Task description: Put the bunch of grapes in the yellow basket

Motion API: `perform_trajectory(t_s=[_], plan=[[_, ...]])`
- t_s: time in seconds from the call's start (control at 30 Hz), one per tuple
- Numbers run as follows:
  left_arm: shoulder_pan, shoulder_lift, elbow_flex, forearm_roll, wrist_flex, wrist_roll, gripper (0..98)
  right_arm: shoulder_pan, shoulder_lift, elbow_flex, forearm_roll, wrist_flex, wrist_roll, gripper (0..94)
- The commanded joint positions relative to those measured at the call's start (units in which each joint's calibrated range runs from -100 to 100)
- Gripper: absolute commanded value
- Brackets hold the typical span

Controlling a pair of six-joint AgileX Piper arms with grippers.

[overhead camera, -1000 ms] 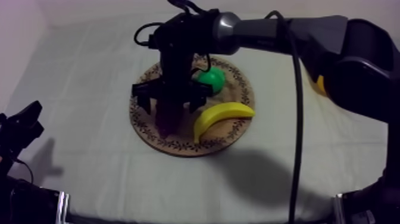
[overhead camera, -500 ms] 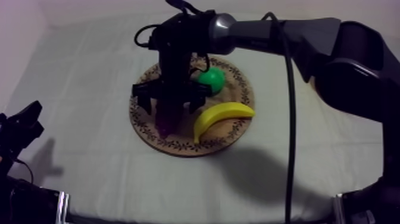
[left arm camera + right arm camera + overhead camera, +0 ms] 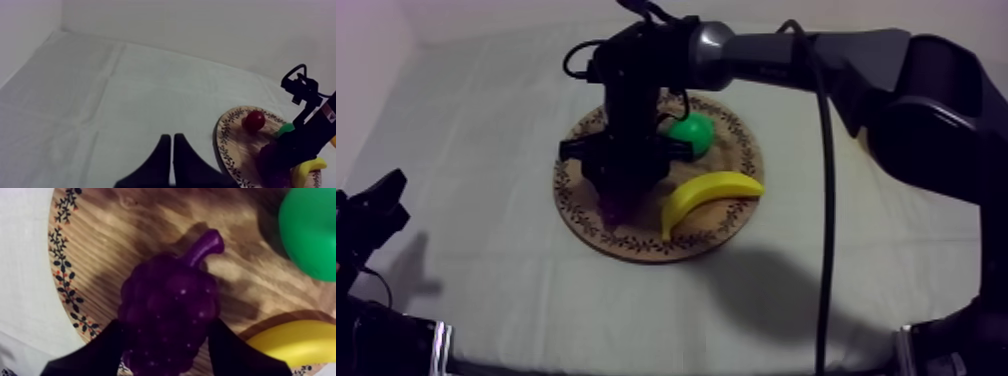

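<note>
The purple bunch of grapes (image 3: pixel 167 300) lies on the round wooden board (image 3: pixel 100 253), stem pointing towards the green pear (image 3: pixel 310 233). My right gripper (image 3: pixel 165 322) comes down from above and is shut on the bunch, one black finger pressed against each side. In the top view that gripper (image 3: pixel 624 195) stands over the left half of the board (image 3: pixel 636 245), and the grapes (image 3: pixel 620 207) show dark just under it. My left gripper (image 3: pixel 172 137) is shut on nothing, fingers together in a wedge, low at the table's left (image 3: pixel 371 215).
A yellow banana (image 3: pixel 708 195) lies on the board to the right of the grapes, and the pear (image 3: pixel 691 133) sits behind it. A small red fruit (image 3: pixel 254 120) rests near the board's far rim. Open cloth surrounds the board.
My right gripper's fingers, spread wide over the grapes before, have closed in onto the bunch. The left arm has stayed still.
</note>
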Motion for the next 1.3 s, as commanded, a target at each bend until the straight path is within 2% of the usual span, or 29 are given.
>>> perform_trajectory(t_s=[0.0,0.13,0.33,0.63,0.93,1.27], plan=[[0.0,0.0,0.0,-0.04,0.0,0.0,0.1,-0.1,-1.0,0.8,-0.1,-0.6,0.1,27.6],[0.0,0.0,0.0,-0.04,0.0,0.1,0.1,0.0,-3.8,2.2,-0.1,-0.6,0.4,24.1],[0.0,0.0,0.0,-0.04,0.0,0.1,0.1,1.0,-9.5,4.1,0.0,-0.3,0.9,23.8],[0.0,0.0,0.0,-0.04,0.0,0.1,0.1,5.0,-21.1,7.0,1.6,0.8,2.6,22.5],[0.0,0.0,0.0,-0.04,0.0,0.1,0.1,11.2,-33.4,12.0,3.6,1.6,6.6,24.6],[0.0,0.0,0.0,-0.04,0.0,0.1,0.1,19.6,-43.5,18.5,5.9,-0.3,13.0,24.4]])
